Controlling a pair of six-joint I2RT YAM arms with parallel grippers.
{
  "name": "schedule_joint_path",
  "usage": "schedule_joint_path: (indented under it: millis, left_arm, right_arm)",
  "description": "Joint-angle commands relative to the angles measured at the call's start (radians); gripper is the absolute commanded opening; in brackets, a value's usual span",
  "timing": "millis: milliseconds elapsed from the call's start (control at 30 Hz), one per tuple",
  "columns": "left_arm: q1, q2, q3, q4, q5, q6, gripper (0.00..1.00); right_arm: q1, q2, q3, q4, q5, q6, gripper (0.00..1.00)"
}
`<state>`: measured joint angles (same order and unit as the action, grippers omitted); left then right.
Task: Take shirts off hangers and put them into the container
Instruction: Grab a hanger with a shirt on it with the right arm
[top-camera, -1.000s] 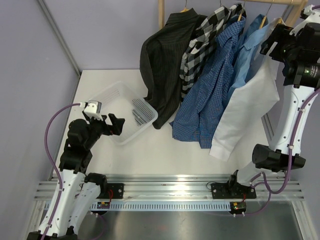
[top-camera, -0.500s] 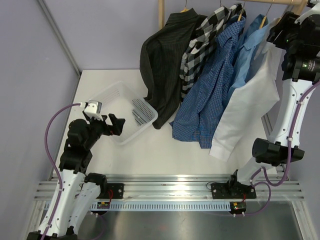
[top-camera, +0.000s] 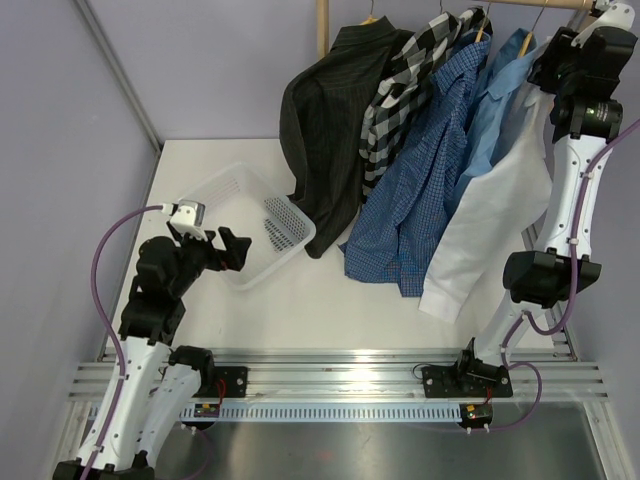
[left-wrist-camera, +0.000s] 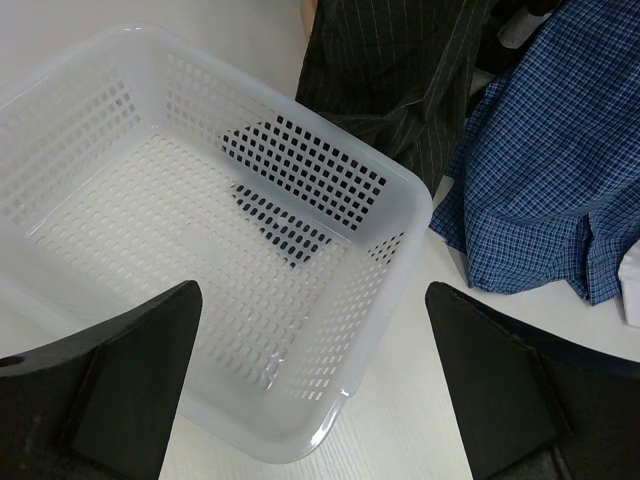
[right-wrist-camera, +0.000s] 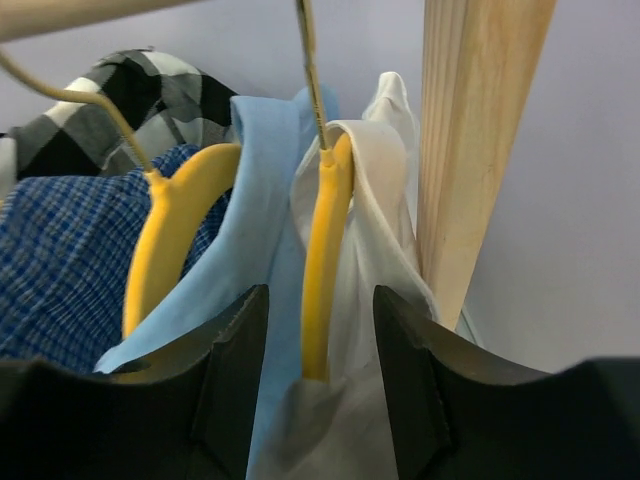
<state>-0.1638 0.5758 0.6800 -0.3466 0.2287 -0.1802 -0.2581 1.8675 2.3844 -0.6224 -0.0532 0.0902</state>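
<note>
The right gripper (right-wrist-camera: 320, 305) is seen parted astride the thin yellow hanger (right-wrist-camera: 322, 230) of the plain white shirt (right-wrist-camera: 385, 230), nothing clasped; it should be pinched squarely below the metal hook (right-wrist-camera: 312, 80); the left gripper (left-wrist-camera: 310, 310) is spread, empty, above the white perforated basket (left-wrist-camera: 405, 205).

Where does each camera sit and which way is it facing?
Top external: above and behind the robot, looking down on table, basket, hanging shirts; left arm and right arm show.
Left wrist: over the basket, looking down into it; left gripper's open fingers frame it.
Right wrist: by the rail, facing the white shirt's yellow hanger, straddled by the right gripper.
Shared: top and left wrist both show the basket.
</note>
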Motion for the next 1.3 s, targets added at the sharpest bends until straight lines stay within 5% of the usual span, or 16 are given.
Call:
schedule_joint_path:
  millis: [0,233,467,1267]
  left_arm:
    - [-0.005,0.007,0.012,0.037,0.021,0.01,0.99]
    - [-0.003,0.013,0.012,0.037,0.023,0.01,0.99]
    - [-0.005,0.018,0.01,0.037,0.023,0.013,0.99]
    - [-0.003,0.009,0.012,0.035,0.026,0.013,0.99]
  right_arm:
    - [-0.004,0.01,0.058,0.064,0.049,-0.029,0.54]
    - [-0.004,0.036,0.064,0.073,0.125,-0.066,0.36]
    - [-0.004,-0.004,0.032,0.115,0.119,-0.078,0.0]
    - [-0.004,-0.241,-0.168,0.274,0.012,-0.132,0.0]
